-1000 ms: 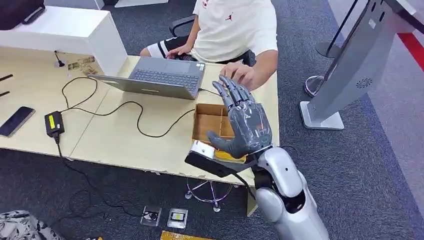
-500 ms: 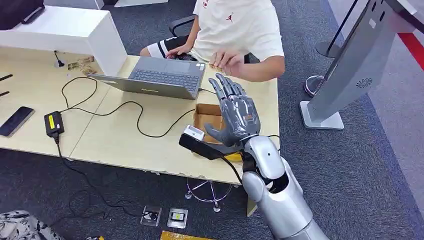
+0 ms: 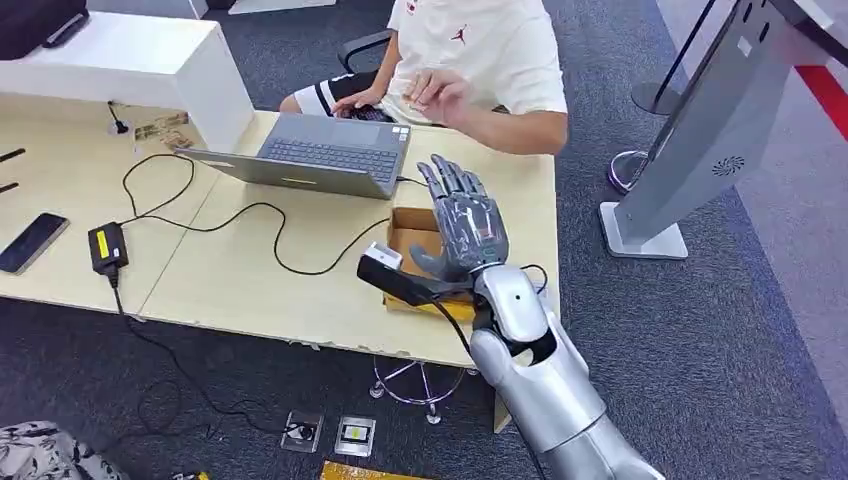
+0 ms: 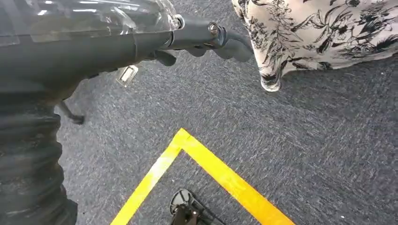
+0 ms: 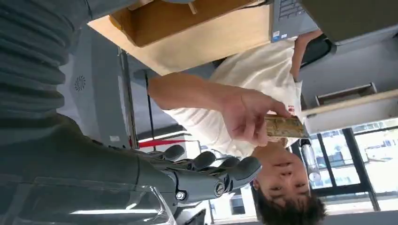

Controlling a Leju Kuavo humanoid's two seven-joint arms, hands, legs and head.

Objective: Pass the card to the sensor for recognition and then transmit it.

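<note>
My right hand (image 3: 466,226) is raised over the table's near right corner, palm down, fingers spread and nothing in it. In the right wrist view its fingers (image 5: 211,174) point at a seated person whose hand pinches a brownish card (image 5: 284,125) a short way beyond them, apart from my hand. From the head view that person's hand (image 3: 436,95) is lifted in front of the white shirt, blurred. My left hand (image 4: 141,42) hangs over the grey carpet, fingers loosely extended and holding nothing.
An open cardboard box (image 3: 412,236) lies under my right hand. A laptop (image 3: 322,155), cables, a power adapter (image 3: 107,247) and a phone (image 3: 31,243) are on the wooden table (image 3: 250,285). A grey standing panel (image 3: 705,130) rises at the right.
My right hand has moved down and left, farther over the box. The person's hand has lifted off the table toward their chest.
</note>
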